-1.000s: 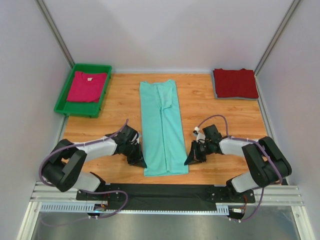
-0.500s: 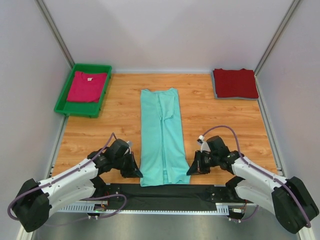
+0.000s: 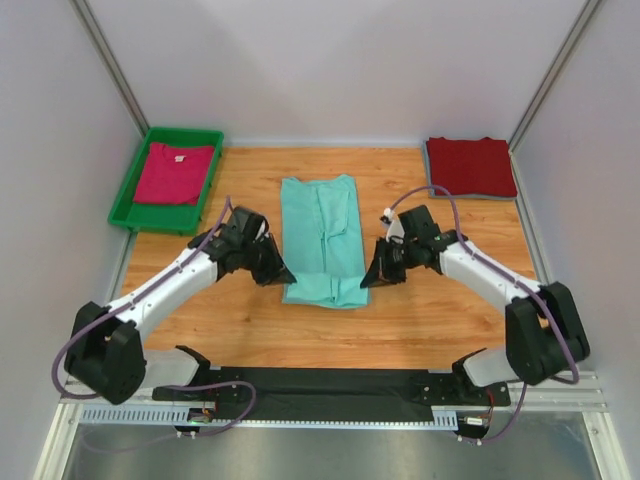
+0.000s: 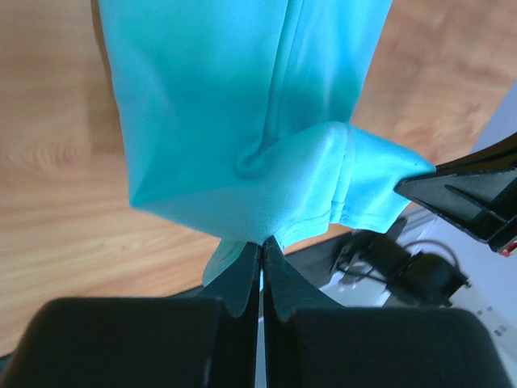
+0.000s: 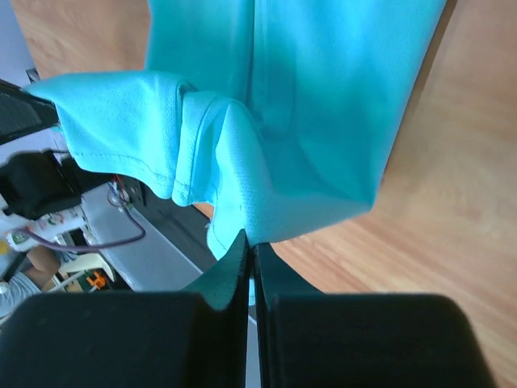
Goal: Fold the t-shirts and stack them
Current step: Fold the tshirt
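Observation:
The mint-teal t-shirt [image 3: 322,238], folded into a narrow strip, lies in the middle of the table with its near end lifted and carried over itself. My left gripper [image 3: 280,276] is shut on the near left corner of the teal cloth [image 4: 242,129]. My right gripper [image 3: 368,280] is shut on the near right corner of the same cloth [image 5: 299,105]. The dark red t-shirt [image 3: 470,166] lies folded at the back right. The magenta-pink t-shirt [image 3: 174,172] lies in the green tray [image 3: 130,208] at the back left.
White walls close in the table on three sides. A black bar and metal rail [image 3: 330,385] run along the near edge by the arm bases.
Both grippers pulled the teal shirt toward the near edge, then lifted its near end and carried it away from the bases toward the middle, so the strip is now shorter.

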You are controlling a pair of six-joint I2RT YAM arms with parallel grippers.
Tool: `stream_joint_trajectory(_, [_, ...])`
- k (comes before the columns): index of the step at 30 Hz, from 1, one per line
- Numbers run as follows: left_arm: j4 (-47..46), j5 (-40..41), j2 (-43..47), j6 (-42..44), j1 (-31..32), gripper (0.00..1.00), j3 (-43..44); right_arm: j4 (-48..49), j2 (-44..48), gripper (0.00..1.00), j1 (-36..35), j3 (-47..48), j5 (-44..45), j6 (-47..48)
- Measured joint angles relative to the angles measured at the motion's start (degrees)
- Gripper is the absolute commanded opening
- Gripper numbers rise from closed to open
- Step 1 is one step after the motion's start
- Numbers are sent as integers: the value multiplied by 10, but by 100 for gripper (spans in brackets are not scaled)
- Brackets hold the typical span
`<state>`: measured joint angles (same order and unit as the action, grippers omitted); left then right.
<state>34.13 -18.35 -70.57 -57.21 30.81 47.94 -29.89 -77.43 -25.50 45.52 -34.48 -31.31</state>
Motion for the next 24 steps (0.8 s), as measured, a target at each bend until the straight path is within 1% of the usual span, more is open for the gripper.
stream_joint_trajectory(4, [8, -6, -92, 39, -50, 0, 87, -30, -116, 0, 33, 124, -4, 40])
stream_joint_trajectory(7, [12, -13, -164, 68, -70, 0, 141, -47, -186, 0, 48, 188, -11, 61])
stream_joint_trajectory(10, [14, -22, -213, 86, -80, 0, 168, -73, -238, 0, 59, 237, -17, 79])
stream_joint_trajectory(13, [15, -28, -237, 93, -89, 0, 169, -86, -273, 0, 69, 268, -26, 92])
stream_joint_trajectory(19, [14, -36, -252, 103, -117, 0, 171, -102, -313, 0, 84, 294, -40, 109])
stream_joint_trajectory(24, [22, -36, -290, 117, -126, 0, 209, -102, -333, 0, 90, 314, -49, 111])
